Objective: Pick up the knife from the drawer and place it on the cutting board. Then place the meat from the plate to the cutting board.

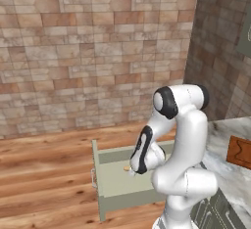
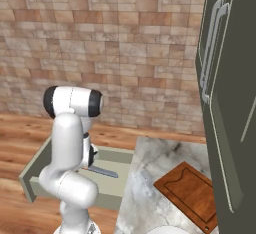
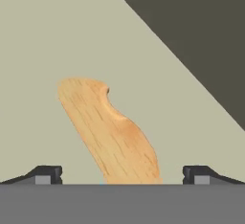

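My end effector [image 3: 122, 175] stands wide open with nothing in its grip, its two dark fingertips [image 3: 48, 174] set far apart low in the hand view. Between them lies the knife [image 3: 111, 131], of which I see the light tan wooden handle, slanting across the pale green floor of the drawer [image 3: 57, 36]; the fingertips flank the handle without touching it. In the right base view the grey-blue blade of the knife [image 2: 106, 172] shows lying flat in the open drawer [image 2: 112, 159], just past my forearm, and in the left base view the tip of its handle [image 1: 126, 168] peeks out beside my wrist, inside the pulled-out drawer [image 1: 112, 179]. My arm bends down over the drawer from above. To the right of the drawer, on the marbled desk [image 2: 150, 178], the cutting board [image 2: 192, 190] lies flat, well apart from the knife. A sliver of the plate [image 2: 170, 230] shows at the bottom edge of the right base view, near the board's front corner.
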Available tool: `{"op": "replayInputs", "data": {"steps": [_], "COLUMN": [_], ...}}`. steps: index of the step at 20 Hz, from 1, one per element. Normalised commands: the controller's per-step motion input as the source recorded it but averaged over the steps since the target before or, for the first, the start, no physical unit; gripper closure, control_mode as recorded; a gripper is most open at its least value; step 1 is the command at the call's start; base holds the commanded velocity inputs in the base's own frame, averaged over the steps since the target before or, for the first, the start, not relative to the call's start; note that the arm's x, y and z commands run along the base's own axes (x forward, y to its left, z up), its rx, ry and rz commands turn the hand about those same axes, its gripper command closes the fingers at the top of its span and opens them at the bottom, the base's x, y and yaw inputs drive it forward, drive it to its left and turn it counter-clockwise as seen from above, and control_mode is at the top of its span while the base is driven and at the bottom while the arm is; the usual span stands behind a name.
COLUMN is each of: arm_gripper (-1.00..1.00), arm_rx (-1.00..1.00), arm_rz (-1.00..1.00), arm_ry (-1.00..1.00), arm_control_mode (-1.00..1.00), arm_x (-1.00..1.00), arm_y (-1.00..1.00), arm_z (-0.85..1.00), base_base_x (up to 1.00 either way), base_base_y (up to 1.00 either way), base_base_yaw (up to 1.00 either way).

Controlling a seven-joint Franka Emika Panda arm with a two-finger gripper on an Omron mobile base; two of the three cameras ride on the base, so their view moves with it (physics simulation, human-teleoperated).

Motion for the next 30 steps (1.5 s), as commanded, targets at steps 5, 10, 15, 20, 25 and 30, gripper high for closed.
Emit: {"op": "replayInputs", "data": {"steps": [5,10,15,20,25,30], "arm_gripper": [-1.0,-1.0,-1.0,-1.0,1.0,1.0], "arm_rx": [0.0,0.0,0.0,0.0,0.0,0.0], "arm_rz": [0.0,0.0,0.0,0.0,0.0,0.0], "arm_ry": [0.0,0.01,0.0,0.0,0.0,0.0], "arm_control_mode": [-1.0,-1.0,-1.0,-1.0,-1.0,-1.0], "arm_x": [0.04,0.0,0.0,0.0,0.0,0.0], "arm_y": [0.01,0.01,0.0,0.0,0.0,0.0], "arm_z": [-0.07,-0.01,0.0,0.0,0.0,0.0], "base_base_x": [0.0,0.0,0.0,0.0,0.0,0.0], "base_base_y": [0.0,0.0,0.0,0.0,0.0,0.0], "base_base_yaw": [0.0,0.0,0.0,0.0,0.0,0.0]}}
